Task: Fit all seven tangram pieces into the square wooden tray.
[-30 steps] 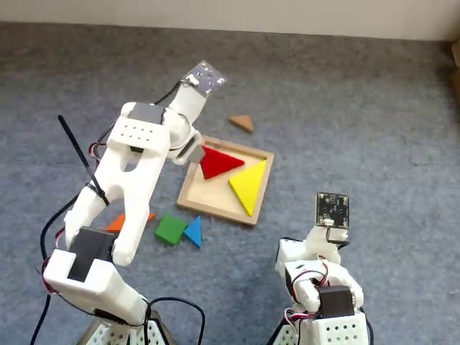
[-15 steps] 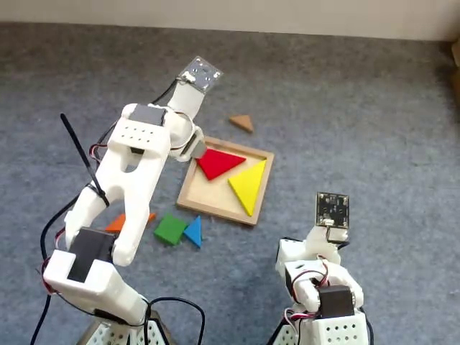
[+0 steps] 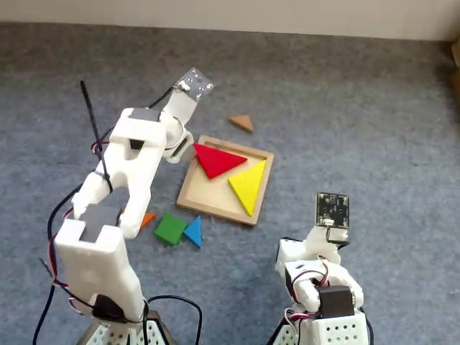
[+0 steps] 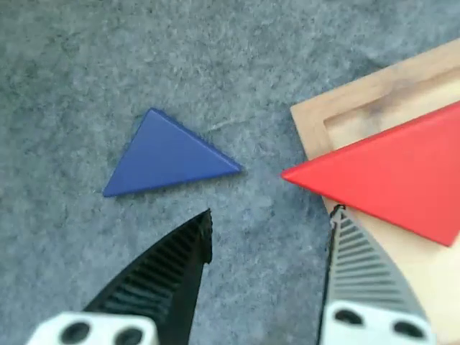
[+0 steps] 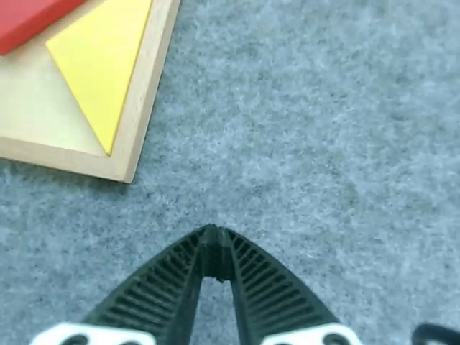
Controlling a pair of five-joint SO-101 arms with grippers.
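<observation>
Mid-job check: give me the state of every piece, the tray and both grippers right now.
Left gripper, open over carpet.
Right gripper, shut, empty.
Tray, partly filled.
Red triangle, in tray, corner over the rim.
Yellow triangle, flat in tray.
Dark blue triangle, loose on carpet.
Green square, loose on carpet.
Light blue triangle, loose on carpet.
Orange piece, on carpet, partly hidden by arm.
Brown triangle, loose on carpet.
</observation>
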